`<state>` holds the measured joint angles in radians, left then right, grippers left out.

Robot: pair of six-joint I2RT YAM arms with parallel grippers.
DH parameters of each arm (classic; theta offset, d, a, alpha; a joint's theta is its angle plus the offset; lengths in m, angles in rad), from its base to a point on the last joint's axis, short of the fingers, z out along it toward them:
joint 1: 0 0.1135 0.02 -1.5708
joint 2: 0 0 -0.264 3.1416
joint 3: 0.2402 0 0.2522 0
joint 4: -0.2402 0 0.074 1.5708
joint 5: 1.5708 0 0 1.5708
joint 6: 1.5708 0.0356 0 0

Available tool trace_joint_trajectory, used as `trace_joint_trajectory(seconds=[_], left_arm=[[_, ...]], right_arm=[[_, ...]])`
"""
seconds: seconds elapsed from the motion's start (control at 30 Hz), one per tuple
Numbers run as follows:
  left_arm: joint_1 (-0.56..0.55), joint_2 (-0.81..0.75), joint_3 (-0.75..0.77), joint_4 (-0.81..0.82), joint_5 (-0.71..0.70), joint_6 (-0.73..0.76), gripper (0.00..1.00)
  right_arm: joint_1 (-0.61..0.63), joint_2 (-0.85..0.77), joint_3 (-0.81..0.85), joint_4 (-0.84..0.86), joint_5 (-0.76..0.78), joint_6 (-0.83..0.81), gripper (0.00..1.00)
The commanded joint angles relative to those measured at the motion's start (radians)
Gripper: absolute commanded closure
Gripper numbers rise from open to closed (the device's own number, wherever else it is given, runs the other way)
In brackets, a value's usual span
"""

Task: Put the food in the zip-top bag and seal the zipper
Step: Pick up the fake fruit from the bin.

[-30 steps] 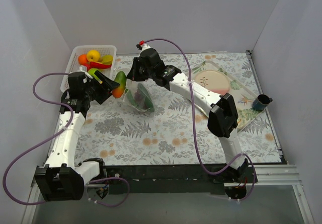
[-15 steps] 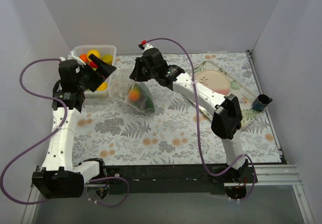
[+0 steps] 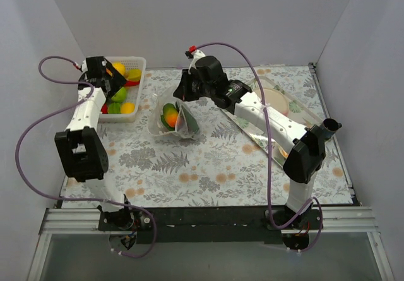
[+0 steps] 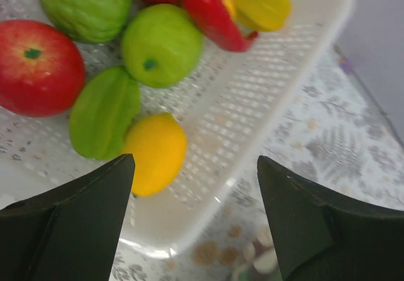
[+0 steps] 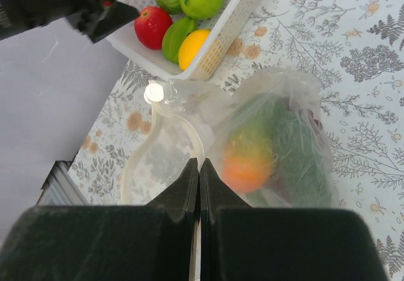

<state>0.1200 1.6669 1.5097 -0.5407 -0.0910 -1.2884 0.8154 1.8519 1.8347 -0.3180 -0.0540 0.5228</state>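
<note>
The right hand [image 5: 199, 167] was pinched together on the mouth edge of the clear bag [image 5: 278, 136]. The bag lay on the table [image 3: 208, 167] just beside the basket's [image 4: 284, 72] corner, with an orange fruit [image 5: 246, 164] inside. The left hand [image 4: 194, 167] hung over the basket, fingers wide apart, above a lemon [image 4: 154, 151]. The tray [image 3: 309, 113] sat well apart, to the right.

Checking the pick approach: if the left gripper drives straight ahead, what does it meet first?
Likely the white basket's bare floor; the yellow fruit sits just beside that line. The left gripper is open. Depth unclear.
</note>
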Motion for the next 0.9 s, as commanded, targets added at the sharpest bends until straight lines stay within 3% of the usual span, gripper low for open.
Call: trace_joint_trajectory(seconds=[0.0,0.2,0.33,0.87], left_arm=[[0.027,0.123,0.105,-0.024,-0.13,0.064,0.23],[0.041,0.24,0.207,-0.094,-0.329,0.097,0.25],[0.044,0.296,0.221,-0.104,-0.435,0.127,0.17],[0.059,0.521,0.303,-0.197,-0.509,0.139,0.06]], right_arm=[[-0.016,-0.037,-0.011,0.051,-0.093,-0.043,0.99],[-0.021,-0.034,-0.055,0.085,-0.162,-0.046,0.99],[-0.035,-0.026,-0.075,0.099,-0.194,-0.04,0.99],[-0.073,0.017,-0.069,0.118,-0.268,-0.023,0.99]])
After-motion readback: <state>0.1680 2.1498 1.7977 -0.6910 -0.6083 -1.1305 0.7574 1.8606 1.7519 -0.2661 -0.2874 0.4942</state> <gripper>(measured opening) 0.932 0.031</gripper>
